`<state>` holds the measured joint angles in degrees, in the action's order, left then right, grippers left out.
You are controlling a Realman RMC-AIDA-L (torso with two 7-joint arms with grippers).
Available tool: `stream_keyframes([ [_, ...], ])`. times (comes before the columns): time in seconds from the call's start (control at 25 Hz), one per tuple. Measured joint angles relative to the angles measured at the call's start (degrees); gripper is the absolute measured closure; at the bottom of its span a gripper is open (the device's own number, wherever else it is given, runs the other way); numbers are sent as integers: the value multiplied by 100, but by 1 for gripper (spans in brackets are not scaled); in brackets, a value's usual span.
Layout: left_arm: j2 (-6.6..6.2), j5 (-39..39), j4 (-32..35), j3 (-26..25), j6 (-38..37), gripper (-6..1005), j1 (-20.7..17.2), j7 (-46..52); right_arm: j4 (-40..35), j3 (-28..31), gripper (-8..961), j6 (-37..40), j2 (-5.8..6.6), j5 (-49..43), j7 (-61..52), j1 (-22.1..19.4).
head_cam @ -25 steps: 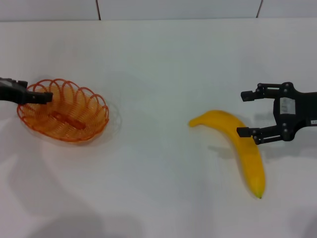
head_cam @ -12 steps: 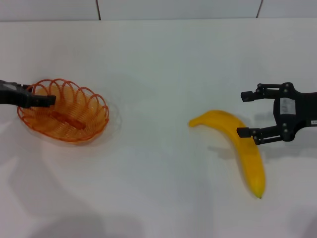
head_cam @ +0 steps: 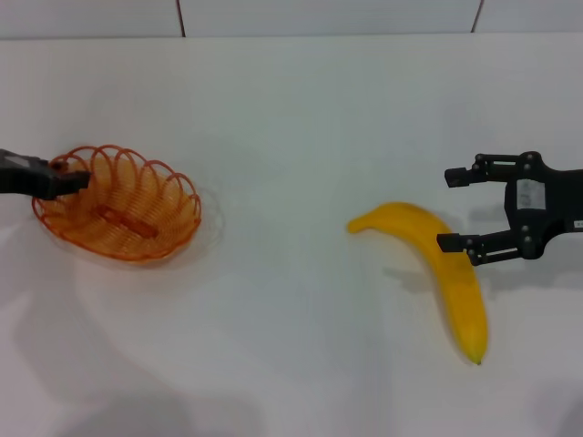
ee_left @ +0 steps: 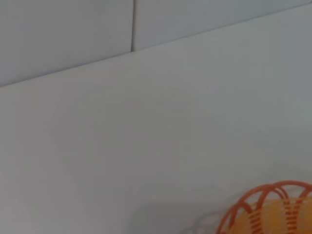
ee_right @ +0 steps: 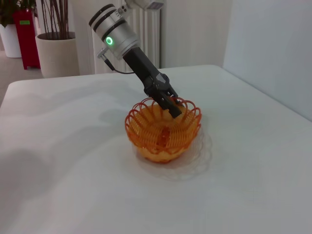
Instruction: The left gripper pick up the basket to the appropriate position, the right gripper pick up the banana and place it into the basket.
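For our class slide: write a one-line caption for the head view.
Left gripper at the basket rim; right gripper open beside the banana on the table.

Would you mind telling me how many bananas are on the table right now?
1. The banana lies on the white table at the right gripper, far from the basket; none visibly hidden.

Bright, even overhead light washes the white table. Soft grey shadows pool toward 6 o'clock in the head view. The left wrist view looks hazy, perhaps out of focus. No harsh glare shows.
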<state>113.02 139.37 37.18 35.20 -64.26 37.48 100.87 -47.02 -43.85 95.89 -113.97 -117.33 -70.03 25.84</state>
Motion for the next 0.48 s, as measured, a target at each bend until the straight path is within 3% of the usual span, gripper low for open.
stream_keyframes([
  [0.08,1,0,-1,-3,2,659,4,-11,0,0,74,0,0,0,-1,0],
  [0.48,2,-169,21,-5,-14,848,-8,-91,0,0,74,-8,-2,0,-2,0],
])
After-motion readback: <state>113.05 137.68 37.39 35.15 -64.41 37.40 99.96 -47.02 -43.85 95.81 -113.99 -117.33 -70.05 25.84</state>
